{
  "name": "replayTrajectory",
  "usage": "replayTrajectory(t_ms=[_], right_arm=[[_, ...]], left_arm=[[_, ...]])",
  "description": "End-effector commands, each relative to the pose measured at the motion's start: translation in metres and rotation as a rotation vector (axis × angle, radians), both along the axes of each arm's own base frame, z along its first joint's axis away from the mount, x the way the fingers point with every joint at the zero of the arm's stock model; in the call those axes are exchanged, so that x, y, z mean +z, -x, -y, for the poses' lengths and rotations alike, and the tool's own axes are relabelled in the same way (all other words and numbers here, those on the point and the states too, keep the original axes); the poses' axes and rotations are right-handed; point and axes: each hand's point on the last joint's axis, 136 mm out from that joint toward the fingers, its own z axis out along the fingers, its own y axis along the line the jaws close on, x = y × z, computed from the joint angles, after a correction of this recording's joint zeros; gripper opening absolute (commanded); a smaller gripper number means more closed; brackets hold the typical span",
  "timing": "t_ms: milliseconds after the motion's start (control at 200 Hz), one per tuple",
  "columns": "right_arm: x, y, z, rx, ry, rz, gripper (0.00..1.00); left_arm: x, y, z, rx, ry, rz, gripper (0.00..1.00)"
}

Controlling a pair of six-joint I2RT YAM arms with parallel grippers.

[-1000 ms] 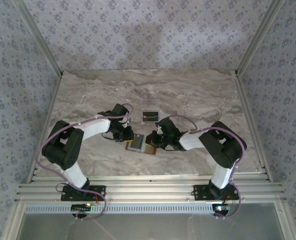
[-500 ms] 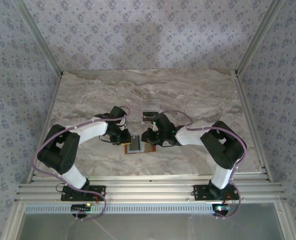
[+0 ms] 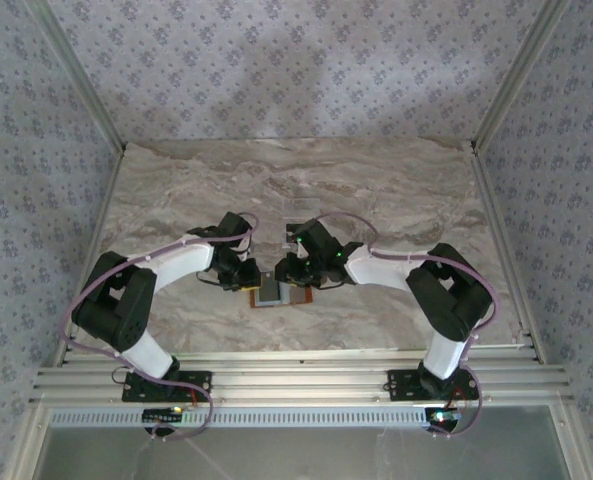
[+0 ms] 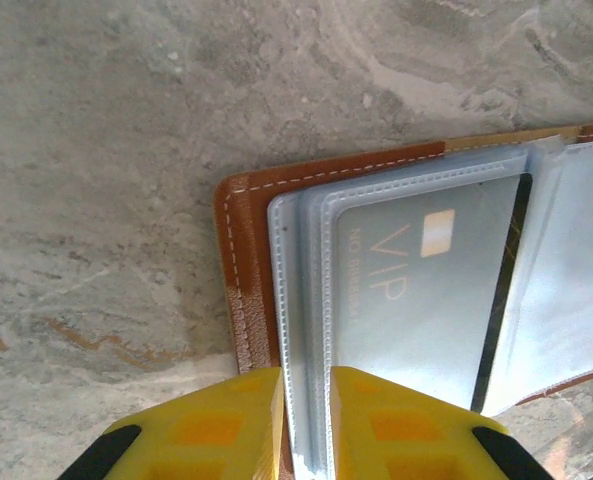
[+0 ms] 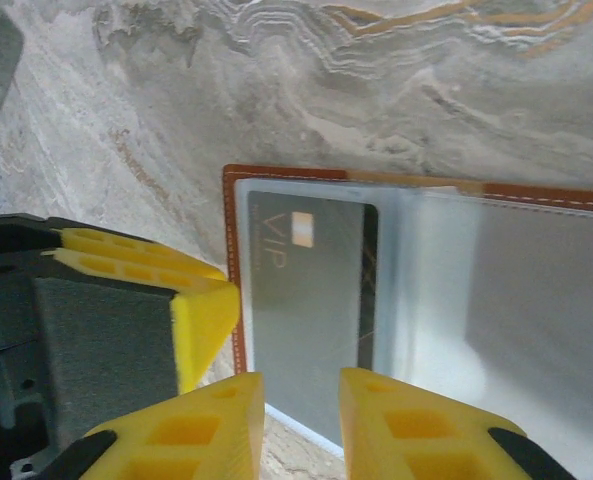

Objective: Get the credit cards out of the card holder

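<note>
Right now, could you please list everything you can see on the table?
brown leather bifold card holder: one, brown with grey-blue sleeves, open flat mid-table between the grippers.
whitish-silver VIP credit card: one, silver, inside a sleeve.
dark card: one, dark, only an edge showing behind the silver card.
grey-beige marble table: one, under everything.
left gripper: one, yellow fingers, closing on the holder's sleeve edge.
right gripper: one, yellow fingers slightly apart at the holder's edge.
</note>
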Motion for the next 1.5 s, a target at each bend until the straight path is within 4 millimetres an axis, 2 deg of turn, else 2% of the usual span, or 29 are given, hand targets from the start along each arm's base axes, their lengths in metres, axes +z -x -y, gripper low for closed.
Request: replayTrajectory(t_ms=[0,150,315,520,800,1039,1129,1274,1499], right_arm=[[-0.003,0.003,-0.006,0.029,0.020,-0.017,0.29],[-0.008,0.003,-0.008,0.034,0.034,-0.032,0.32],[-0.015,0.003,-0.008,0.036,0.044,-0.049,0.33],[-0.018,0.004,-0.012,0.044,0.039,-0.060,0.34],[-0.021,0.003,-0.018,0.059,0.031,-0.066,0.35],[-0.035,0.004,-0.011,0.049,0.084,-0.077,0.36],[-0.038,0.004,-0.001,0.032,0.153,-0.062,0.35],[-0.033,0.001,0.012,0.030,0.254,-0.017,0.36],[-0.019,0.002,0.012,0.030,0.250,0.011,0.36]], left_arm=[[0.012,-0.005,0.009,0.009,0.051,0.015,0.19],[0.018,-0.007,0.013,0.005,0.076,0.026,0.19],[0.010,-0.006,0.019,-0.004,0.098,0.000,0.16],[-0.006,-0.003,0.004,-0.004,0.010,-0.015,0.14],[-0.019,0.003,0.001,-0.005,-0.004,-0.037,0.13],[-0.017,0.002,0.001,-0.005,-0.004,-0.034,0.13],[-0.016,0.002,0.000,-0.006,-0.007,-0.031,0.14],[-0.015,0.002,-0.002,-0.005,-0.011,-0.030,0.14],[-0.018,0.004,-0.003,-0.007,-0.021,-0.034,0.14]])
